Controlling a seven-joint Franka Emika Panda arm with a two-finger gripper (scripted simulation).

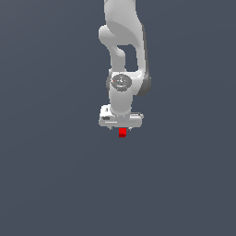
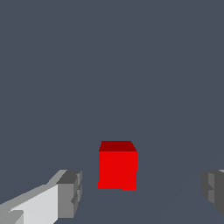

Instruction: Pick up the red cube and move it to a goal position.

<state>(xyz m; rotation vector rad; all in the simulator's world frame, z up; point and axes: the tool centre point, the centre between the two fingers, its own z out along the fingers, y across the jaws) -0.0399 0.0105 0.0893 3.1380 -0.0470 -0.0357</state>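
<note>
plain-faced red cube [image 2: 117, 168] sits between spread hand [image 2: 140, 192] fingers, untouched.

Gripper [image 1: 122, 130] hangs straight down from the arm [image 1: 123, 55] in the middle of the exterior view, with the red cube [image 1: 122, 132] right under it. In the wrist view, the cube [image 2: 117, 168] sits between the two fingers [image 2: 70, 192], a gap on each side, touching neither. Cube lies on the flat floor [image 1: 55, 184].
</note>
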